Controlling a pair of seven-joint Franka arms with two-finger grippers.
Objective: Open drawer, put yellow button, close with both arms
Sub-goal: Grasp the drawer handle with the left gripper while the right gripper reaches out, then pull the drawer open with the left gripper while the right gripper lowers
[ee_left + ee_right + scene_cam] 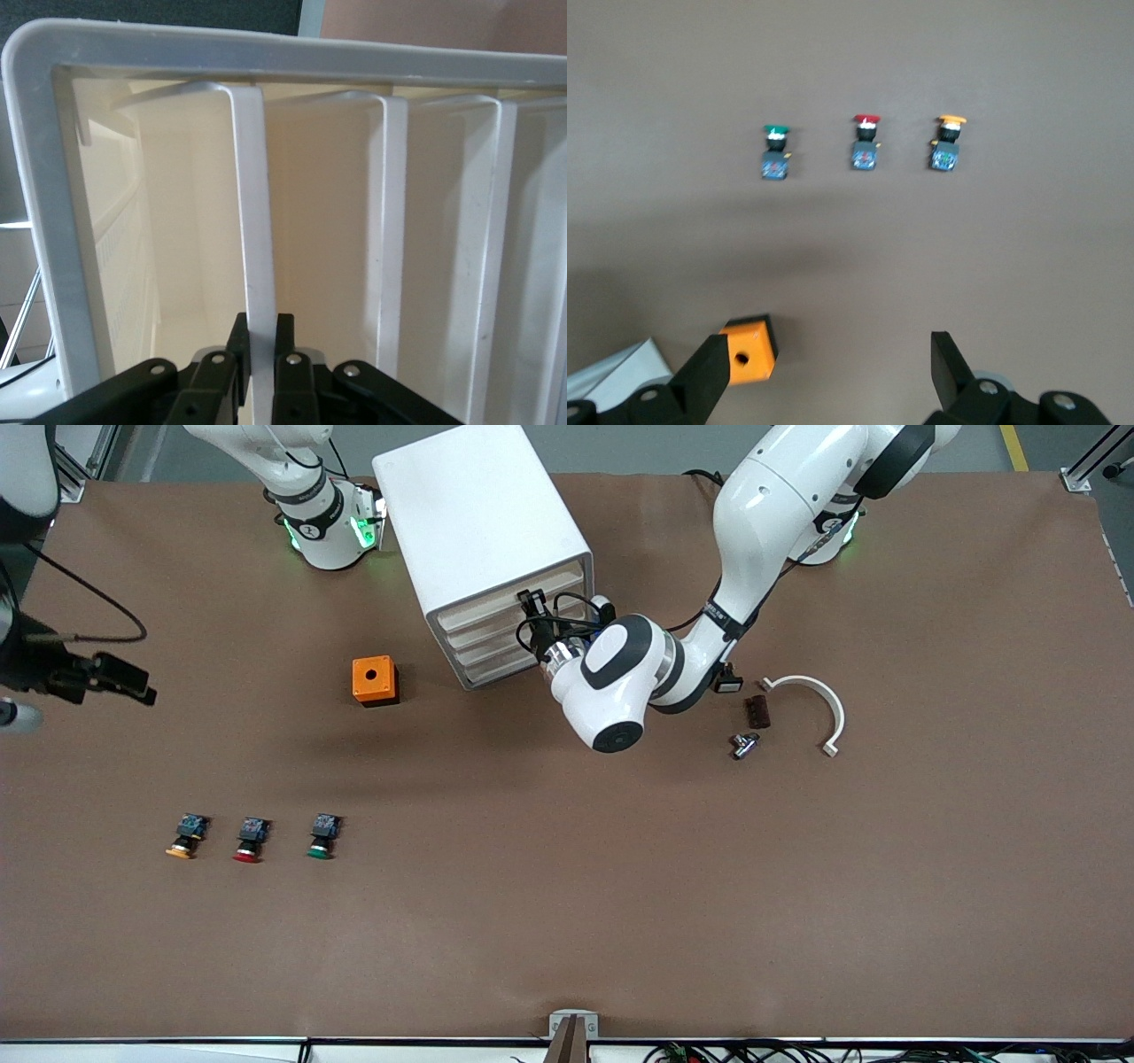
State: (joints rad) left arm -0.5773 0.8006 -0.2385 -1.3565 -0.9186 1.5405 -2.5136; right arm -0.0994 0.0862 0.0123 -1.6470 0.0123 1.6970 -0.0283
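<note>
Left gripper jaws clenching drawer front lip; right gripper hovering above tabletop, jaws released; yellow button lying untouched.

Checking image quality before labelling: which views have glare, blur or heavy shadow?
Front view: sharp, soft shadows by the orange box. Left wrist view: the drawer front is washed out and bright. Right wrist view: slightly soft, the yellow button blurry, dim shadow bands.

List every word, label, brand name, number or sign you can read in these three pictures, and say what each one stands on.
No text can be read in any view.
The black band on the right arm's base bears a small white mark, too small to read.
The cabinet, the orange box and the three push-buttons, the yellow button among them, show no lettering.
</note>
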